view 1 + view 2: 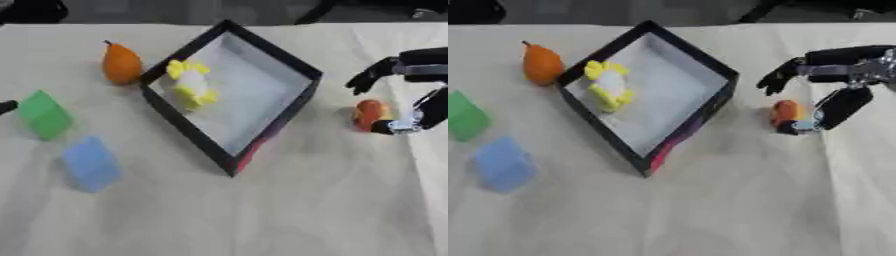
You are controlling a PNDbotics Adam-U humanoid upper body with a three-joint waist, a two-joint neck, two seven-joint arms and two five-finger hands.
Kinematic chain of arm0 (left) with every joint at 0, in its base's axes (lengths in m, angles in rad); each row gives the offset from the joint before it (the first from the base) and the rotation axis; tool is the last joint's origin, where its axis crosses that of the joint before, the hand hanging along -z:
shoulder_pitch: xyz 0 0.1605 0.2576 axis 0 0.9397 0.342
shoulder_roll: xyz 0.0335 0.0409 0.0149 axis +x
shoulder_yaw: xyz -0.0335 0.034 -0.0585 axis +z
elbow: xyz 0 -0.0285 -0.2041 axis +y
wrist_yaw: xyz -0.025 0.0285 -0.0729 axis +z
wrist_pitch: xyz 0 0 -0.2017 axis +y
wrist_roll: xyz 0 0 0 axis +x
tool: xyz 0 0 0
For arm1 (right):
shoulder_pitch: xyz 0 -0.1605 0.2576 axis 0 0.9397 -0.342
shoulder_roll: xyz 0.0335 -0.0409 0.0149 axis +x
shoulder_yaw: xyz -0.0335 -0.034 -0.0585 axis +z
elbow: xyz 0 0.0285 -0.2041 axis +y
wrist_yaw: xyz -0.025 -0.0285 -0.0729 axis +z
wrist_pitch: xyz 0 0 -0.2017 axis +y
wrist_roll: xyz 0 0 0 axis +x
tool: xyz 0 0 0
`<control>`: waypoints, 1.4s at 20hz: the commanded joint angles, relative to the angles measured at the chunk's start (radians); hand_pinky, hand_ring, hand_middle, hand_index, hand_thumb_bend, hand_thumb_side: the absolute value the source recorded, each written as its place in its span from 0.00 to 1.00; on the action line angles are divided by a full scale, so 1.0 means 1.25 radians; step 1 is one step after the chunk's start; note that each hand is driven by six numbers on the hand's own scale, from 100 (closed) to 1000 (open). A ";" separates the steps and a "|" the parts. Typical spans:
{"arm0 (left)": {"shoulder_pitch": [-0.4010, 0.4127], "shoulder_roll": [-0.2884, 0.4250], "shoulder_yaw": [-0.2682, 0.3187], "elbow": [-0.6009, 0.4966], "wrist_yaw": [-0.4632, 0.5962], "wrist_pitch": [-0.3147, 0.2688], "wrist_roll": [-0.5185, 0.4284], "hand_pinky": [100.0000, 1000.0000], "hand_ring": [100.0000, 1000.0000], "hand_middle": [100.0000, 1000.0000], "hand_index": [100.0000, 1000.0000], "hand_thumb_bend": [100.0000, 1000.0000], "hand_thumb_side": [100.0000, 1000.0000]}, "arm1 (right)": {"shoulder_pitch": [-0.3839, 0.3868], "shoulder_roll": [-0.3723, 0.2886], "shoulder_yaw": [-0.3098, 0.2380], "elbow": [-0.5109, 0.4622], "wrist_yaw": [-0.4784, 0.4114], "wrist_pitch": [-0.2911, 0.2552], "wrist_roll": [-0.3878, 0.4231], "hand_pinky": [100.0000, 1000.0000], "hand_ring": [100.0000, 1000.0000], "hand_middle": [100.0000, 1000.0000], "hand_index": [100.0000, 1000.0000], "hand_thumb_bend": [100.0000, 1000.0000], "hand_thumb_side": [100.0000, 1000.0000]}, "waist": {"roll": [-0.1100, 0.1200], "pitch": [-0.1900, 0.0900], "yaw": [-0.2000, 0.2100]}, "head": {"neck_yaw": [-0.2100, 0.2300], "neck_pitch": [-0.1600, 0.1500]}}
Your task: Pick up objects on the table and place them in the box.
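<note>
**Box one toy in, four left**

The box (289,107) held only a yellow-and-white toy (192,83). Left of it lay an orange pear (121,63), a green block (44,114) and a blue block (91,162). Right of the box, the right hand (833,85) reached over a small orange piece (786,112), fingers spread and thumb beside it, not yet closed.

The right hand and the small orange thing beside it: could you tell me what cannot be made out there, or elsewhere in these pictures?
- Right hand: whether its thumb touches the small orange thing is too blurred to tell, in either eye view.
- Left hand: only a dark tip at the left eye view's left edge; cut off.
- Box: its near walls hide the floor behind them.
</note>
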 commanded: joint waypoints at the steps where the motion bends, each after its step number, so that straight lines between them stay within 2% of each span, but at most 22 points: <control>1: -0.004 0.017 0.000 -0.013 -0.004 -0.002 -0.005 0.77 1.00 0.80 0.81 0.05 0.81 | -0.015 -0.024 -0.005 -0.005 0.016 0.006 -0.005 0.92 0.82 0.76 0.93 0.33 0.42 | -0.010 -0.016 0.000 | -0.003 -0.008; 6: -0.004 0.016 -0.001 -0.013 -0.005 -0.003 -0.007 0.78 1.00 0.79 0.81 0.05 0.81 | -0.017 -0.013 -0.008 0.030 0.065 0.006 -0.031 0.93 0.83 0.77 0.92 0.39 0.49 | -0.009 -0.015 -0.001 | -0.003 -0.007; 11: -0.005 0.015 -0.001 -0.013 -0.004 -0.003 -0.008 0.78 1.00 0.79 0.81 0.05 0.81 | -0.007 -0.002 -0.010 0.070 0.116 0.001 -0.054 0.93 0.84 0.78 0.92 0.39 0.53 | -0.007 -0.013 -0.001 | -0.002 -0.008; 28: -0.006 0.011 -0.004 -0.015 -0.004 -0.005 -0.013 0.78 1.00 0.79 0.81 0.04 0.81 | 0.000 0.045 -0.026 0.177 0.181 -0.021 -0.070 0.92 0.82 0.77 0.91 0.37 0.51 | -0.001 -0.007 -0.001 | -0.007 -0.014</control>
